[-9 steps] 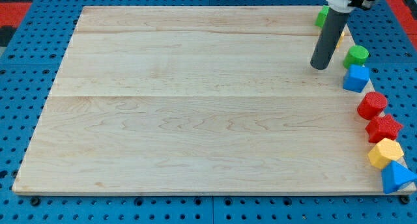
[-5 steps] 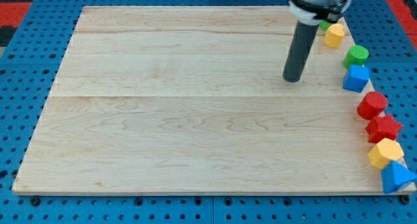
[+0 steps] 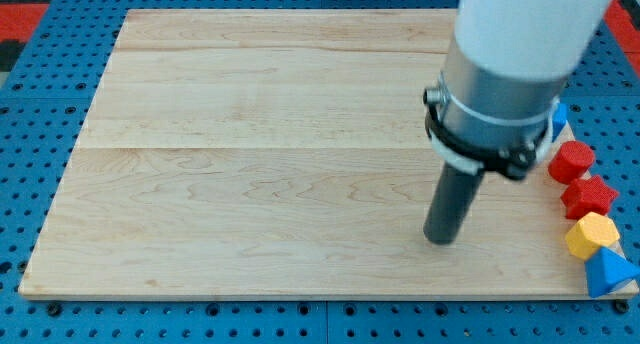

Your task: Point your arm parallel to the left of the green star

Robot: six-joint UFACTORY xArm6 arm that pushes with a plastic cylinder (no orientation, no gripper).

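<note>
On board's lower right, my tip [image 3: 440, 239] rested on wood, left of red block [image 3: 570, 161], red star [image 3: 588, 197], yellow block [image 3: 591, 234]. No jaws on rod. Green star hidden behind arm.

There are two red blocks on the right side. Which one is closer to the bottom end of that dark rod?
The lower red block, star-like, just above the yellow block. It lies nearer my tip than the rounder upper red block.
</note>
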